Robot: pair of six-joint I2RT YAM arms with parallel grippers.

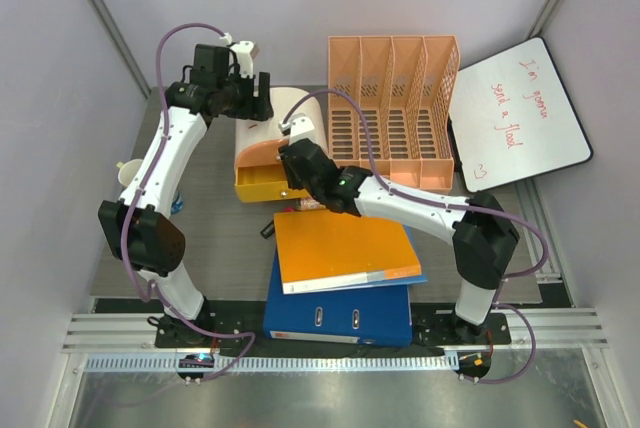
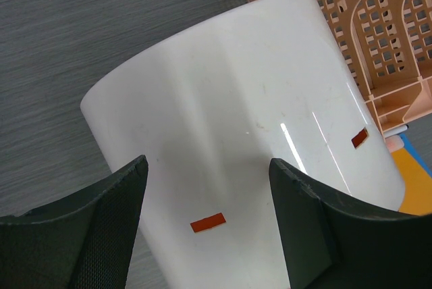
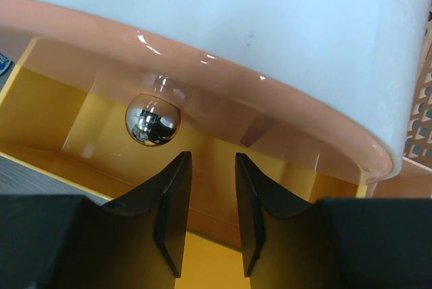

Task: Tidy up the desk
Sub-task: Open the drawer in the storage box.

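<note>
The drawer unit [image 1: 278, 128] is set on the desk [image 1: 225, 248], towards its far side. A drawer [image 1: 262, 186] is seen pulled out of the unit's near face. Just right of the unit a file rack [image 1: 395, 108] is stood, and further right, beyond the rack, a whiteboard [image 1: 520, 113] is placed. Before the unit, towards the near edge, a ring binder [image 1: 340, 316] is laid flat, and a flat folder [image 1: 340, 248] is laid on it, its far edge close to the drawer. The left gripper [image 1: 258, 93] is held over the unit's far left part. The right gripper [image 3: 212, 161] is held at the near face, over the drawer and just beside the knob [image 3: 152, 120].
</note>
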